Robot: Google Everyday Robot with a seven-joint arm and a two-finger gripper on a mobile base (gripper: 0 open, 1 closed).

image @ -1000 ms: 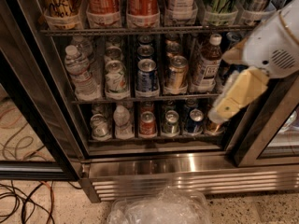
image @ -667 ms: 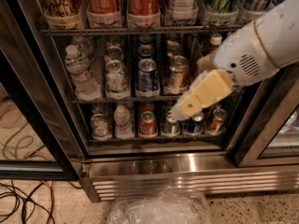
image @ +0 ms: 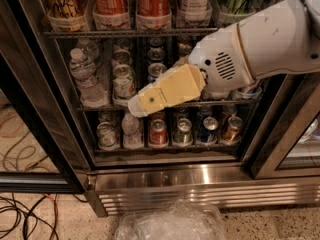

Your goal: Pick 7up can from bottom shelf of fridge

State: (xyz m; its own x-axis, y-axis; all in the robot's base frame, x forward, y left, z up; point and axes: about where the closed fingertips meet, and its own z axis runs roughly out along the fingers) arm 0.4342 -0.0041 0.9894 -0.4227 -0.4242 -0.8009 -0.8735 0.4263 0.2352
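The fridge (image: 165, 176) stands open in front of me, with a black frame and a steel base. On its bottom shelf (image: 165, 148) a row of drinks stands in lanes. The 7up can (image: 106, 134), green with a silver top, is fourth from the left in that row. My gripper (image: 137, 105), cream-yellow on a white arm, reaches in from the upper right. It hangs in front of the middle shelf's edge, just above the bottom row, up and to the left of the 7up can, and is not touching it.
On the bottom shelf, to the left of the 7up can, stand a whitish can, a small water bottle (image: 132, 129) and a red can (image: 158, 133); to its right stand a blue can (image: 208, 129) and a brown can (image: 231, 128). A crumpled plastic bag (image: 170, 224) and cables (image: 25, 209) lie on the floor.
My gripper has swept left across the fridge front, from the right end of the bottom row to above the bottle and red can. The drinks have not moved.
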